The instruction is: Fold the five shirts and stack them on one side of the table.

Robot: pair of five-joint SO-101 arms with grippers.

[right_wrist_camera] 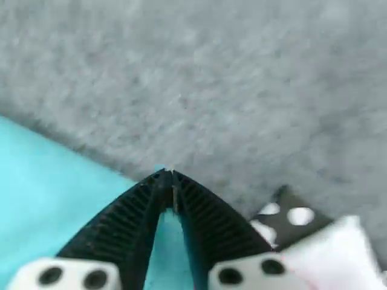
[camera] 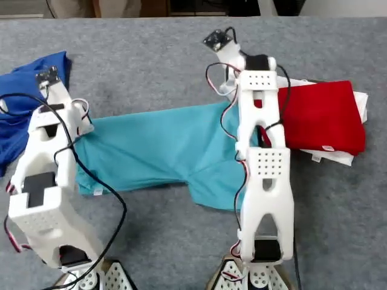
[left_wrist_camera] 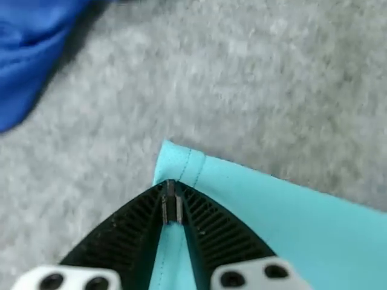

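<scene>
A teal shirt (camera: 163, 151) lies spread across the middle of the grey table. My left gripper (left_wrist_camera: 171, 205) is shut on the teal shirt's hemmed left corner (left_wrist_camera: 181, 163); in the high view this gripper (camera: 81, 124) sits at the shirt's left edge. My right gripper (right_wrist_camera: 168, 181) is shut on the teal shirt (right_wrist_camera: 54, 193) at its far right edge, and in the high view it (camera: 233, 84) stands at the shirt's upper right. A blue shirt (camera: 24, 96) is bunched at the far left. A folded red shirt (camera: 320, 115) lies on a folded white one (camera: 338, 156) at the right.
The blue shirt (left_wrist_camera: 30, 54) lies close beyond my left gripper. A black piece with white dots (right_wrist_camera: 284, 214) and white cloth (right_wrist_camera: 338, 254) sit beside my right gripper. Open grey table (camera: 151, 54) stretches along the back and the front.
</scene>
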